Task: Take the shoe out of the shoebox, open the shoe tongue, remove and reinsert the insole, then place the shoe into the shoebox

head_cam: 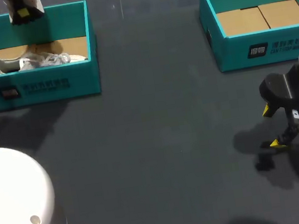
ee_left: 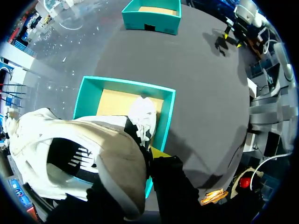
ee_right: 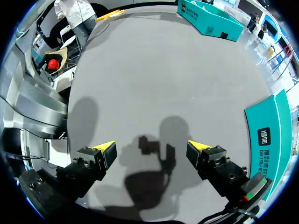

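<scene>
The left box (head_cam: 39, 86) sits on the tabletop (head_cam: 160, 144) at about 10 o'clock in the head view, an open teal carton with a brown cardboard floor. The left gripper (head_cam: 25, 12) hangs over its far wall, at 11 o'clock. In the left wrist view the shoe (ee_left: 70, 154), white and grey with a black mark on its side, fills the space just beside the gripper. It sits clear above the box, overlapping one of the box's walls. One yellow fingertip (ee_left: 159, 151) presses against the shoe's heel end. The other is hidden behind the shoe, so the grip reads as closed on the shoe, which hangs there off the tabletop.

Down in the box, along its near wall, lies a second shoe (head_cam: 35, 62), also white and grey, on its side with its laces loose. Part of it shows in the left wrist view, under the held shoe.

The right box (head_cam: 264, 50), the same teal kind, stands at 1 to 2 o'clock with only its cardboard floor showing. It is well apart from the left box.

The right gripper (head_cam: 271, 126) is low over bare tabletop at 4 o'clock, near the right box's front wall but not touching it. Its two yellow tips stand wide apart with nothing between them, and its shadow falls on the grey surface just beneath.
</scene>
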